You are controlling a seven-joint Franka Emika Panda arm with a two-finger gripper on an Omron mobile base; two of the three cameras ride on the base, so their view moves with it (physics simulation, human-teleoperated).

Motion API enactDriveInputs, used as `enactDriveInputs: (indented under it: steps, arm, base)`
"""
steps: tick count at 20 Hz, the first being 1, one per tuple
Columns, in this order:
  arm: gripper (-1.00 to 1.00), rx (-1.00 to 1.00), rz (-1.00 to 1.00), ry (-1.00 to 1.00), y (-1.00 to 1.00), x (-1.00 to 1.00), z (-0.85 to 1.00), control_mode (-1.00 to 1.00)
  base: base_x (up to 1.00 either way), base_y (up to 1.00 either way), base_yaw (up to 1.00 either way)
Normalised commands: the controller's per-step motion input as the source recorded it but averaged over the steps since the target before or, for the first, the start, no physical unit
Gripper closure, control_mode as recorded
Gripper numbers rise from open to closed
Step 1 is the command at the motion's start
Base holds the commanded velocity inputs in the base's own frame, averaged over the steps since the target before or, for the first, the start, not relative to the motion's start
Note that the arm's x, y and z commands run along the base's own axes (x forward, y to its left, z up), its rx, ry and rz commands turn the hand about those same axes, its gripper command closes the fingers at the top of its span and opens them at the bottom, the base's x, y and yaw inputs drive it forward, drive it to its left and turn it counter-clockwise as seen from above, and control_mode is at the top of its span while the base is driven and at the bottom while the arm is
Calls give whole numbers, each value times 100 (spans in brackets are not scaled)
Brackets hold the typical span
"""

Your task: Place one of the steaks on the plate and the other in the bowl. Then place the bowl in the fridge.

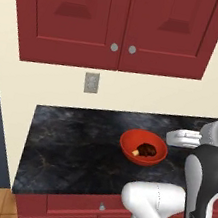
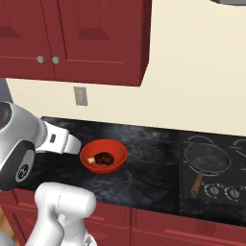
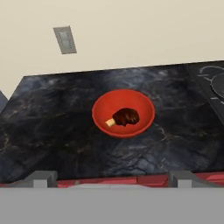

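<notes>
I see the glossy orange-red bowl (image 3: pixel 123 113) with dark bone-in steak (image 3: pixel 125 117) dead ahead, well beyond my spread, empty end effector (image 3: pixel 111 180).

No text, label, brand or number can be read in these pictures. The arm (image 1: pixel 201 198) carries a small dark marking on its side, and the stove (image 2: pixel 214 166) has knob markings, but both are too small to read.
</notes>
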Motion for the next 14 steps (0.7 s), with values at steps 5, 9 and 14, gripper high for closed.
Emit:
enactDriveInputs:
  steps: [5,9,14]
  arm:
    - [-100,0,0,0,0,0,0,100]
    - [-100,4,-4,14,-20,2,-11,-100]
    - [-100,9,-6,31,-63,8,-19,-100]
  base:
    - [0,1,-2]
    - [-1,-12,-4]
    - [0,0,0]
